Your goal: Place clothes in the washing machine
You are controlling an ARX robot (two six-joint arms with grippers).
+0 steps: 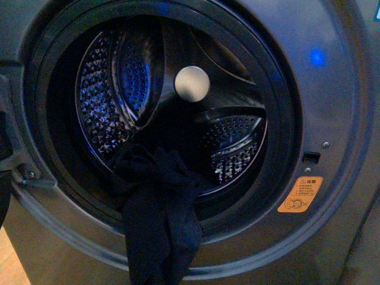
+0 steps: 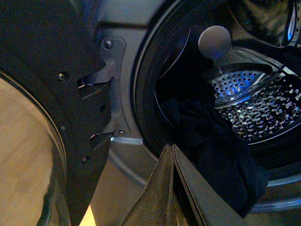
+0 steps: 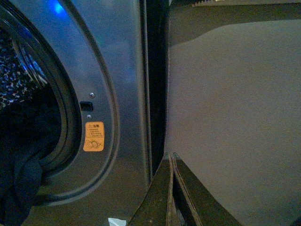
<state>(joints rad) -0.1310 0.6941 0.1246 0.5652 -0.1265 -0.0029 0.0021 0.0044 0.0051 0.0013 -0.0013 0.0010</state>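
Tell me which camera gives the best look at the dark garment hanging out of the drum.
The front view: the dark navy soft fabric garment shows almost whole, draped from the drum over the black porthole rim and hanging down outside. The left wrist view shows it sideways, partly lost in shadow. The right wrist view catches only one dim edge.

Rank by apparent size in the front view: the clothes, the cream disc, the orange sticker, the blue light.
1. clothes
2. orange sticker and cream disc: look about alike, so unranked; the disc sits deeper
3. blue light
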